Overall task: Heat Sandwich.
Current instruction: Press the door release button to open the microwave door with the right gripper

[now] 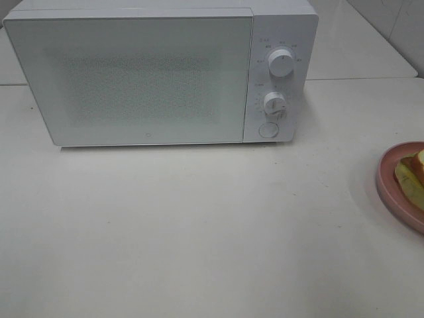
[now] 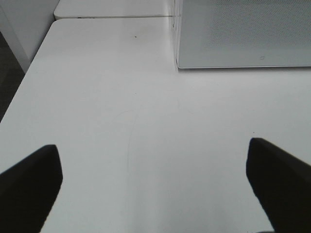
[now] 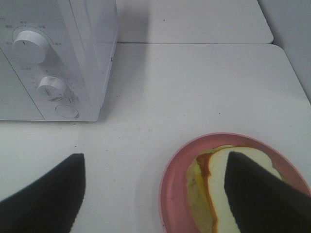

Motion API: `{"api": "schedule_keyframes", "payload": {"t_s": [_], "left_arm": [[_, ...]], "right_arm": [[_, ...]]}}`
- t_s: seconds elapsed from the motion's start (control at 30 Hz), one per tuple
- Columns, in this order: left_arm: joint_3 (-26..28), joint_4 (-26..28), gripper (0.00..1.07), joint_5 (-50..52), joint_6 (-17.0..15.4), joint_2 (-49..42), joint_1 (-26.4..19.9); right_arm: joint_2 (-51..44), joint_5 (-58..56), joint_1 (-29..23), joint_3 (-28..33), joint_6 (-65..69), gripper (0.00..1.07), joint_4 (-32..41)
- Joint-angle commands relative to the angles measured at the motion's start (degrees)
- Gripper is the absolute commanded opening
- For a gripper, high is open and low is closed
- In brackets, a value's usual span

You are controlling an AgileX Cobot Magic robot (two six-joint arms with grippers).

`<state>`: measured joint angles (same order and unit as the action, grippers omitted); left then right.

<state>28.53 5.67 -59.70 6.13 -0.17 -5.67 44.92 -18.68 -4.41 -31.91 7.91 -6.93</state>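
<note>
Exterior high: white box-shaped microwave oven (image 1: pixel 132 76), door shut. Small white-bread sandwich (image 1: pixel 412 173) with yellow-green filling lies on round pink plate (image 1: pixel 389 173), well right of it. Both grippers gape, empty: right gripper (image 3: pixel 155 162) over plate, left gripper (image 2: pixel 153 145) over white tabletop (image 2: pixel 121 97). Risks: a descending finger could squash soft bread; a rim pinch could tip plate, sandwich sliding off.

Sandwich (image 1: pixel 411 177): white bread, tan crust, yellow-green filling showing. Lies flat on pink plate (image 1: pixel 385 179), far right side of bench (image 1: pixel 199 232).
</note>
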Motion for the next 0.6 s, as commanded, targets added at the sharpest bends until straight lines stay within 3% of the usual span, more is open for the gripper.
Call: {"api": "schedule_keyframes", "payload": {"t_s": [0.03, 0.6], "left_arm": [[-0.1, 0.3, 0.98, 0.2, -0.2, -1.5, -0.1], [-0.1, 0.3, 0.98, 0.2, -0.2, -1.5, -0.1]], "right_arm": [[3.0, 3.8, 0.4, -0.4, 0.2, 0.76, 0.1], [18.9, 22.7, 0.4, -0.4, 0.2, 0.76, -0.6]]}}
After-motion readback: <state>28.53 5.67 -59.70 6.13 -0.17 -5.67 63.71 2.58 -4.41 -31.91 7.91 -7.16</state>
